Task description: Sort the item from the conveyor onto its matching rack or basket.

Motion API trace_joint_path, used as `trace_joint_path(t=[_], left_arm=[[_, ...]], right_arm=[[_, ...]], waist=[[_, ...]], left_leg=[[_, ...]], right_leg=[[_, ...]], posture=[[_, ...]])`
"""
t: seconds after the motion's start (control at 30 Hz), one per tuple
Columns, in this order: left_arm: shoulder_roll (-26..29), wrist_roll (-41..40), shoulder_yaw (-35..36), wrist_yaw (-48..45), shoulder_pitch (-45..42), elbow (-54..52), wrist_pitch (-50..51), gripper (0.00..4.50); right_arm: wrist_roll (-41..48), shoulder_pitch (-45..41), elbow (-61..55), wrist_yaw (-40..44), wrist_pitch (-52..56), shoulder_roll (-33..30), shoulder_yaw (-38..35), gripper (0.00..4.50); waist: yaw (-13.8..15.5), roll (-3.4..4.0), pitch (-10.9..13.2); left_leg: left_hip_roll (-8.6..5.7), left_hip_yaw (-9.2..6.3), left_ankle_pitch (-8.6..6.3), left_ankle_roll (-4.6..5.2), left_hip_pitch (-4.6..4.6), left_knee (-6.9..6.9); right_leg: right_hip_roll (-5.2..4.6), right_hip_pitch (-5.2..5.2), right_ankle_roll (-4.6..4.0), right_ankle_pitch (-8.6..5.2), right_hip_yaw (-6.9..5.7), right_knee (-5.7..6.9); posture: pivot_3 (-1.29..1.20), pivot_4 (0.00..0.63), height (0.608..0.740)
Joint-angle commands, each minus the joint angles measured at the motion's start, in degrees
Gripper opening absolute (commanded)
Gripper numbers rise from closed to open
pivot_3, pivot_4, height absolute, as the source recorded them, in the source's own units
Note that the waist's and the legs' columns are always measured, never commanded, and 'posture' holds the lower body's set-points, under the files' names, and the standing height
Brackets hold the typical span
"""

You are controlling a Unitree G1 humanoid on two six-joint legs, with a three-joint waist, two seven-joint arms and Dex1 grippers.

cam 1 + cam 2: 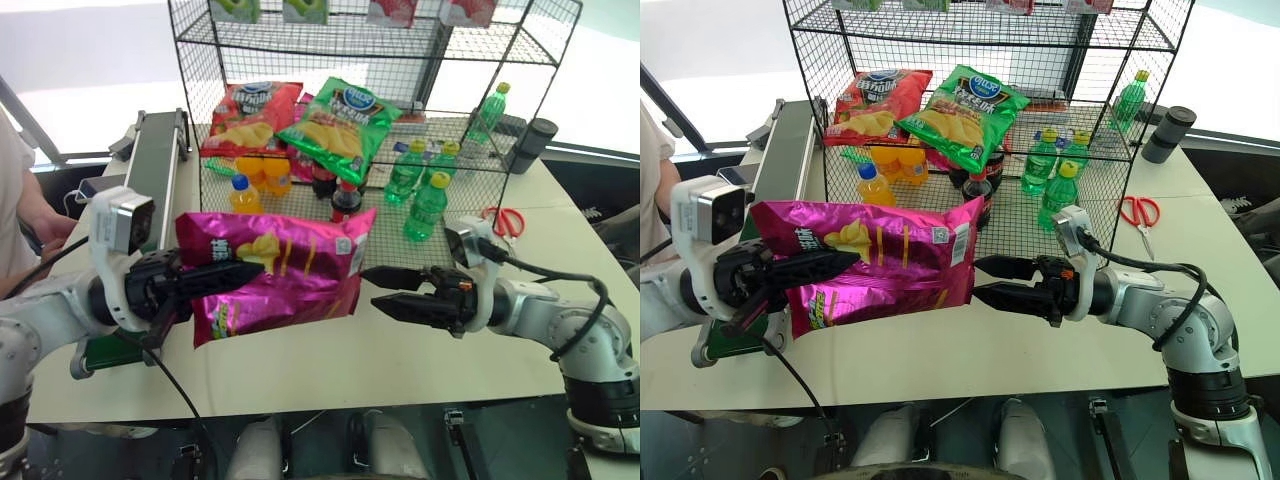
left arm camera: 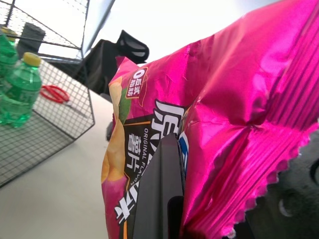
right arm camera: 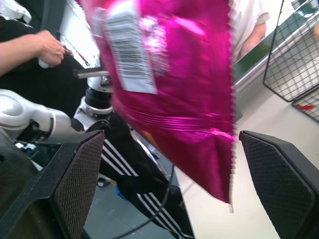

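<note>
The left gripper [image 1: 225,275] is clamping the magenta chip bag [image 1: 290,268] at one end, holding it in the air above the table's [image 1: 420,350] front edge, in front of the black wire rack [image 1: 400,60]. The right gripper [image 1: 395,292] is waiting with its jaws spread wide, just beside the bag's free end, not touching. The bag is judged light, air-filled, soft and slippery, with fragile contents. Take hold at the flat crimped end seams, not the puffed middle.

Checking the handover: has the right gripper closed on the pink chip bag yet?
No: the right gripper is open just beside the pink chip bag, which the left gripper holds.
</note>
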Motion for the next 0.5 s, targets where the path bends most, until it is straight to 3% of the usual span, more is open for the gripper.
trace_joint_path(t=[0.03, 0.17, 0.5], left_arm=[[-0.7, -1.4, -0.8, -1.2, -3.5, 2.7, 0.5, 0.04], [-0.9, -2.7, -1.2, -1.6, -5.7, 4.6, 2.1, 0.04], [-6.5, -1.0, -4.9, 1.3, -10.6, 5.7, 1.9, 0.04]], right_arm=[[0.2, -2.1, 0.0, -0.9, -1.9, 1.6, -1.1, 4.5], [-4.2, -1.0, 2.4, 0.3, -5.6, 1.7, -1.4, 4.5], [0.9, 0.2, -1.4, 1.1, -0.1, 2.3, 1.7, 4.5]], waist=[[0.1, -0.02, 0.0], [0.1, -0.03, 0.0], [0.1, -0.05, 0.0]], left_leg=[[0.0, 0.0, 0.01, -0.01, -0.01, 0.01], [-0.04, 0.01, 0.01, -0.01, -0.03, 0.01], [-0.04, -0.02, 0.02, -0.02, -0.01, 0.02]], right_leg=[[0.0, 0.0, 0.0, 0.0, 0.0, 0.0], [-0.01, 0.01, 0.02, 0.0, 0.02, -0.05], [-0.01, 0.03, 0.02, 0.0, 0.04, -0.02]], posture=[[0.0, 0.15, 0.74], [0.0, 0.15, 0.74], [0.0, 0.15, 0.74]])
